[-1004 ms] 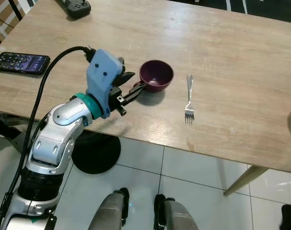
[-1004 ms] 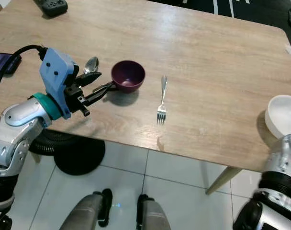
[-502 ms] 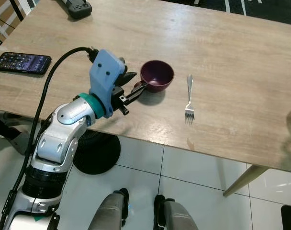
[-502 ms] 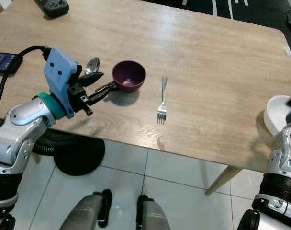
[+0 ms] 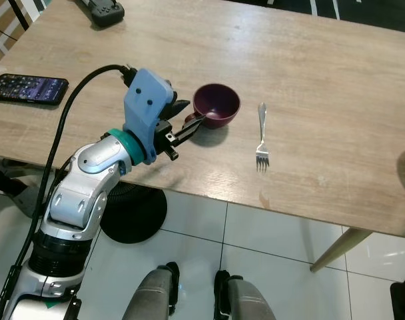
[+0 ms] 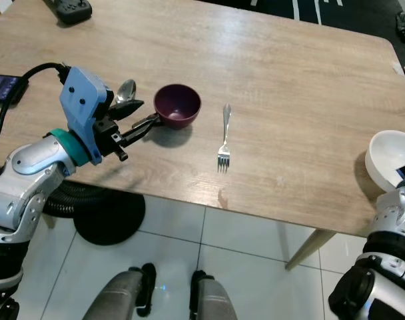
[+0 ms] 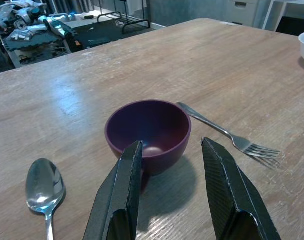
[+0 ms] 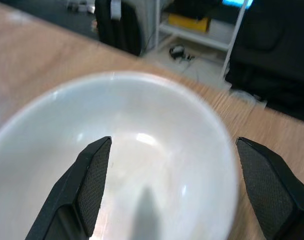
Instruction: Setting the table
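Note:
A small purple bowl (image 6: 177,105) stands on the wooden table (image 6: 289,80), near its front edge. My left gripper (image 6: 148,111) is open at the bowl's near left side, one fingertip at the rim and the other just beside the wall. A spoon (image 6: 126,90) lies left of the bowl and a fork (image 6: 224,137) lies to its right. A white bowl (image 6: 391,160) sits at the table's right front edge. My right gripper (image 8: 173,142) hovers over it, open wide, with one finger over the inside and the other just outside the rim.
A phone (image 5: 28,88) lies at the table's left edge. A black device (image 5: 99,10) sits at the far left corner. White floor tiles and a black round base (image 5: 132,213) lie below the front edge. The table's middle and far side are bare wood.
The left gripper stays by the purple bowl, still open. The right arm has shifted slightly at the white bowl. The view has moved a little.

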Tool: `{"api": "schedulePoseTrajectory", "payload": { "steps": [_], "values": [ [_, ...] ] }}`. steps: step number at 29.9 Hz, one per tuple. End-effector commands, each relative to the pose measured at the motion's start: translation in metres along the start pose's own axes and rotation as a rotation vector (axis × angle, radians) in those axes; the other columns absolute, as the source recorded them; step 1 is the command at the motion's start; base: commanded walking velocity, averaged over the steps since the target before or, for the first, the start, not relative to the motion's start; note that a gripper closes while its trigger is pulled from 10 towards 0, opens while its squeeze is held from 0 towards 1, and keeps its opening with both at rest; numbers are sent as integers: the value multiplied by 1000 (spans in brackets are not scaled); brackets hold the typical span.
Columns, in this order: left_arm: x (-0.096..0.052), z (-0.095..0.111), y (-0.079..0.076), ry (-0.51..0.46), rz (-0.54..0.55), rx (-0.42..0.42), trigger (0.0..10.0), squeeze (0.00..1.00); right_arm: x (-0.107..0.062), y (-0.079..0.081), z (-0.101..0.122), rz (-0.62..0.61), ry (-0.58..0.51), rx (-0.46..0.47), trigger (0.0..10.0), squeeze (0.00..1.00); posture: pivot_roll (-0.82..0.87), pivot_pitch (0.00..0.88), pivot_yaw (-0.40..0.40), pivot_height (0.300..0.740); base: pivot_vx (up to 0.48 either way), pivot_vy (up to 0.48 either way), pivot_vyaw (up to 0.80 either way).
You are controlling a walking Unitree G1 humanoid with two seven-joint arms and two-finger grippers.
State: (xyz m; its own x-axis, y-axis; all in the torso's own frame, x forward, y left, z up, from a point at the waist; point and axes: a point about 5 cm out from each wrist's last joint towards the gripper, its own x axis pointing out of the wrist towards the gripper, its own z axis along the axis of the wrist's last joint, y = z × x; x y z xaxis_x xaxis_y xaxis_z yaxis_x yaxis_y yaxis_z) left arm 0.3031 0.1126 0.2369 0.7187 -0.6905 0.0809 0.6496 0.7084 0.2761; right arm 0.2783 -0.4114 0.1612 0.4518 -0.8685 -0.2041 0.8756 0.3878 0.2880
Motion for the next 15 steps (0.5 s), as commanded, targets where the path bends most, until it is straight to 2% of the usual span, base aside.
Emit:
{"api": "schedulePoseTrajectory", "payload": {
  "steps": [1, 3, 4, 6, 7, 15],
  "values": [
    [-3, -1, -2, 6, -1, 1, 10000, 0, 5, -8, -4, -26, 57, -30, 10000, 0, 173, 146, 15, 740, 0, 0, 0],
    [-3, -1, -2, 6, 0, 1, 10000, 0, 6, -8, -5, -31, 62, -35, 10000, 0, 173, 146, 15, 740, 0, 0, 0],
    [-3, -1, -2, 6, 0, -1, 10000, 0, 8, -15, -6, -66, 71, -48, 8627, 0, 169, 148, 12, 740, 0, 0, 0],
    [-3, -1, -2, 6, 1, -2, 10000, 0, 8, -17, -7, -75, 73, -51, 8627, 0, 169, 148, 12, 740, 0, 0, 0],
    [-3, -1, -2, 6, 1, -2, 10000, 0, 9, -17, -10, -61, 94, -48, 0, 0, 170, 148, 9, 740, 0, 0, 0],
    [-2, -1, -3, 5, 3, -6, 10000, 0, 7, -10, -15, 37, 133, -12, 0, 0, 161, 147, 11, 740, 0, 0, 0]
  ]
}}
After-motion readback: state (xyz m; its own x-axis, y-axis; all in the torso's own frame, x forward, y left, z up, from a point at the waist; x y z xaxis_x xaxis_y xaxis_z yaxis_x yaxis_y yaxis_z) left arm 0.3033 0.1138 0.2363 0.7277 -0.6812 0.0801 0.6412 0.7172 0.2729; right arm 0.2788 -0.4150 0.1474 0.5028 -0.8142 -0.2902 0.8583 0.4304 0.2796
